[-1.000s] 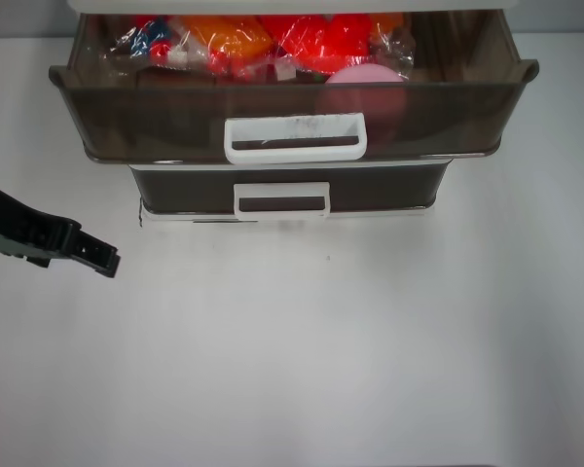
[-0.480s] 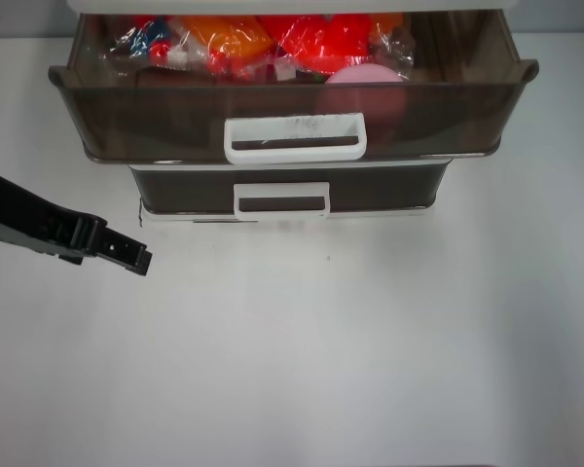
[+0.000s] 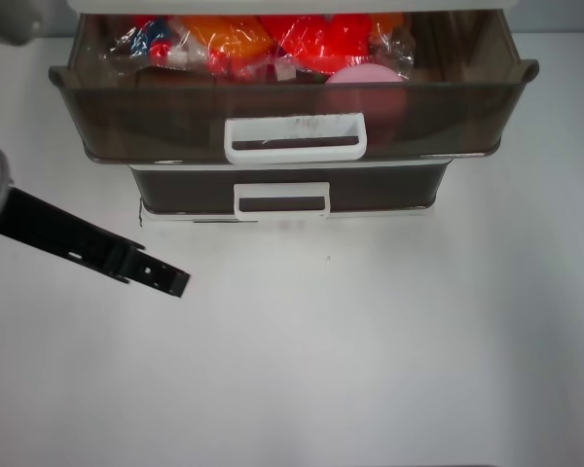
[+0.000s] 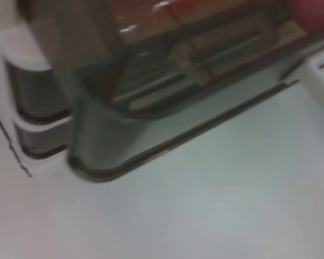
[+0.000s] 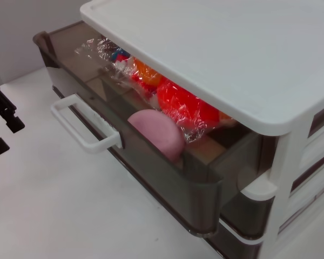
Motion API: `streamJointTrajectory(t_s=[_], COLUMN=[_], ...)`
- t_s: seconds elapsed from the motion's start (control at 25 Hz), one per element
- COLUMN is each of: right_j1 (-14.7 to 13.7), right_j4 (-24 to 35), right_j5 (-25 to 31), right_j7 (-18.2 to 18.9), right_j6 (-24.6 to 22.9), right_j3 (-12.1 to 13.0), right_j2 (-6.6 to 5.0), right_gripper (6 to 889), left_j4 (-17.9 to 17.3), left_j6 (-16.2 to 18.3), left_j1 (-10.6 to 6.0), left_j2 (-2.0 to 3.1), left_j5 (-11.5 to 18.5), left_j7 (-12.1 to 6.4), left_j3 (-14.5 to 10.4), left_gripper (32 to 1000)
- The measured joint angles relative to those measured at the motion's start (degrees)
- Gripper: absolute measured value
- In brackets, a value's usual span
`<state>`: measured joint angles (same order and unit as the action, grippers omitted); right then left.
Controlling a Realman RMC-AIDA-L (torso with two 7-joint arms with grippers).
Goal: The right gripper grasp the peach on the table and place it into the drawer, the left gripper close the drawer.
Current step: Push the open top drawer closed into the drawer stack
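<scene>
With the drawer [image 3: 292, 107] pulled right out over the white worktop [image 3: 370, 350], the peach [image 3: 362, 78] is already sitting inside it, up against the smoky front wall and a bit right of the handle [image 3: 295, 137]. In the right wrist view the peach [image 5: 156, 134] is really clear, pink and matte, just behind the translucent front panel, with the red and orange wrapped snacks [image 5: 167, 97] packed in behind it toward the back of the drawer. The loop handle has dark smudges along its top edge.

The left gripper [image 3: 161, 277] is out over the bare worktop in front of the cabinet, lower than and left of the handle, well apart from the drawer front and not touching anything. From the head view it just looks like one long black bar pointing down-right, so I honestly cannot tell if its fingers are spread or closed, but there's nothing held in them as far as I can see. Its own wrist camera shows the drawer's rounded lower corner [image 4: 92, 162] and the worktop.

Under the open drawer there's a second drawer [image 3: 287, 190] that's pushed in, with a cleaner handle. The right gripper shows at the left edge of its own wrist view; its camera looks down at the white cabinet top [image 5: 232, 48] and the open drawer.
</scene>
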<state>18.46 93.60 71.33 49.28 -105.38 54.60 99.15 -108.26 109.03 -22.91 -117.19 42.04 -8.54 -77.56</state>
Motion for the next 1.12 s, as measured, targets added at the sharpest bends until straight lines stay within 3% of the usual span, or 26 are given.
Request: streamJointTrajectory(t_s=[0.2, 0.36, 0.64, 0.8, 1.12], right_j1=[0.01, 0.15, 1.13, 1.78, 2.19], right_j4=[-0.66, -0.8, -0.9, -0.89, -0.92], right_j5=[0.01, 0.03, 0.05, 0.04, 0.04], right_j7=[0.55, 0.56, 0.52, 0.23, 0.29], right_j6=[0.0, 0.06, 0.09, 0.07, 0.02], right_j3=[-0.02, -0.03, 0.04, 0.45, 0.52], right_j2=[0.02, 0.06, 0.08, 0.08, 0.08], right_gripper=[865, 865, 865, 865, 864], left_j4=[-5.08, -5.74, -4.59, -3.56, 0.49], left_j6=[-0.34, -0.48, -1.01, -1.09, -1.3], left_j1=[0.19, -1.69, -8.13, -11.01, -18.55], left_j2=[-0.42, -0.57, -0.63, -0.6, -0.64], left_j5=[0.05, 0.07, 2.64, 2.82, 2.98], left_j7=[0.29, 0.35, 0.01, -0.04, 0.34], left_j3=[-5.28, -8.4, -12.34, -14.43, -17.92], left_gripper=[856, 856, 856, 855, 855])
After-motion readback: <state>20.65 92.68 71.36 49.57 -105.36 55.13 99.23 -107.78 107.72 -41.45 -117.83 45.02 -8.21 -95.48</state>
